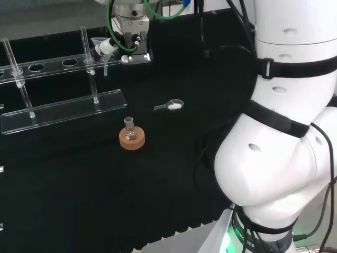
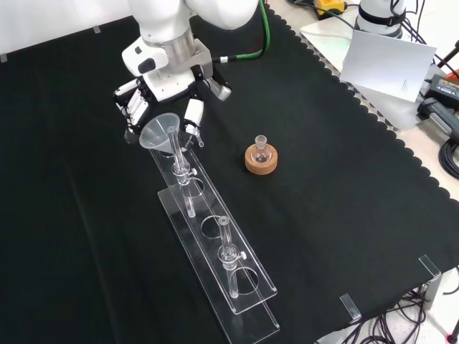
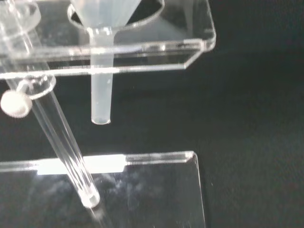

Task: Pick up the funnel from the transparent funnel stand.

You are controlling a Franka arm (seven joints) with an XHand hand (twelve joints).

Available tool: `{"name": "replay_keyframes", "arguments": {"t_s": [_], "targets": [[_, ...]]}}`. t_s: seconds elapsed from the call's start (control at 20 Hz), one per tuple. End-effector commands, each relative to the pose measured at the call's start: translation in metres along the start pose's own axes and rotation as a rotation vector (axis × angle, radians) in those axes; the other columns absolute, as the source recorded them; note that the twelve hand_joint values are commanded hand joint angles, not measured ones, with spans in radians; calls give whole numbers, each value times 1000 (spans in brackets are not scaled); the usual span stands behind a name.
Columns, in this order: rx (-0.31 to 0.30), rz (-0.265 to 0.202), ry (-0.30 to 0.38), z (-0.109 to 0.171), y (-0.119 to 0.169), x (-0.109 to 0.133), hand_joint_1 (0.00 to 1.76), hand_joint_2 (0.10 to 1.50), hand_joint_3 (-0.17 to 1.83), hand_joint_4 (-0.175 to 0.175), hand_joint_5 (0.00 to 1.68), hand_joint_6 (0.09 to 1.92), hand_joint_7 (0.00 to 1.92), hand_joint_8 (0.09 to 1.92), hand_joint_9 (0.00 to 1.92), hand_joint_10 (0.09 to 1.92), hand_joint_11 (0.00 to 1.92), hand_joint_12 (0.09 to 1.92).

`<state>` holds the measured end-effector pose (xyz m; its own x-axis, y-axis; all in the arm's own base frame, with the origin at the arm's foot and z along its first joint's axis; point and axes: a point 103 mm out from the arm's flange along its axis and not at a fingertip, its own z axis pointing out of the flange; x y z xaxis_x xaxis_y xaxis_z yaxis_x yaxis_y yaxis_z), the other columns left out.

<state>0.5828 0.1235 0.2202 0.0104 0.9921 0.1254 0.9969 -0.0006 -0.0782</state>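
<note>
Fingers [image 2: 192,115] curled beside funnel [image 2: 159,133]

Black cloth [image 2: 323,215] over bench (scalloped edge), cables [image 2: 448,154] beyond.

The head view looks from behind and above the arm's base, over its white links, across the desk [image 1: 79,200]. The front view faces the arm from the opposite side, looking steeply down. Both share the clear funnel stand [image 1: 63,110] [image 2: 215,279] and the corked flask [image 1: 131,134] [image 2: 260,154]. The wrist view sits very near the stand's upper plate [image 3: 156,45] and the funnel [image 3: 102,71].
</note>
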Motion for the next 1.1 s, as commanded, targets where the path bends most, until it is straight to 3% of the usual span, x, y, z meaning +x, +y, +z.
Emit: {"name": "replay_keyframes", "arguments": {"t_s": [0.05,0.75,1.1], "targets": [[-67,1,29,-16,-2,-5,579,840,60,-1,663,126,790,706,702,500,65,1545],[-183,-25,-5,-77,-4,-3,586,843,66,3,667,144,800,703,699,484,72,1542],[-259,-16,-14,-116,-27,-13,587,843,69,4,669,155,804,701,699,480,72,1540]]}}
